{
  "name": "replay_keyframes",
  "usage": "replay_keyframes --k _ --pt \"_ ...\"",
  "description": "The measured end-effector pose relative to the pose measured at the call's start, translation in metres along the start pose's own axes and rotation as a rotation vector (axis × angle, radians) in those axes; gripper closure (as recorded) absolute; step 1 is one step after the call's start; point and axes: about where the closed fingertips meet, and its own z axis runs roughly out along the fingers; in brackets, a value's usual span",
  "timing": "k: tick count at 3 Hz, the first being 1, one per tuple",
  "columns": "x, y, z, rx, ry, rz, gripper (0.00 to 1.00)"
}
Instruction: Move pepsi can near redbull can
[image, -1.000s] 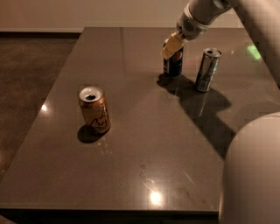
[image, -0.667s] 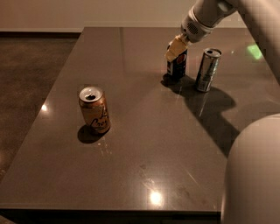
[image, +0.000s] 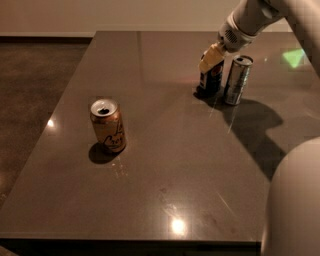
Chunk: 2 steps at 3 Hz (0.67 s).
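Since a second ago the gripper (image: 211, 59) has carried the pepsi can (image: 210, 82) rightward. Opening at the can's top, it has it directly beneath, just beside the redbull can (image: 237, 80) on its right. Best to finish letting go and lift straight up, nudging neither can. Nearer than the hand the table (image: 170, 195) lies broad, with an orange can (image: 107, 126) well to the left; the far edge runs close behind.

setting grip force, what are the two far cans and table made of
pepsi can: probably painted metal, glossy blue. redbull can: likely metal, silver sheen. table: polished stone or laminate, mirrors lights. The end effector is at the pepsi can's top.
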Motion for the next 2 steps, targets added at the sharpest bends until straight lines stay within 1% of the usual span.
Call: replay_keyframes --k 2 --pt "0.0119 -0.0060 -0.0032 0.007 -0.002 0.030 0.37"
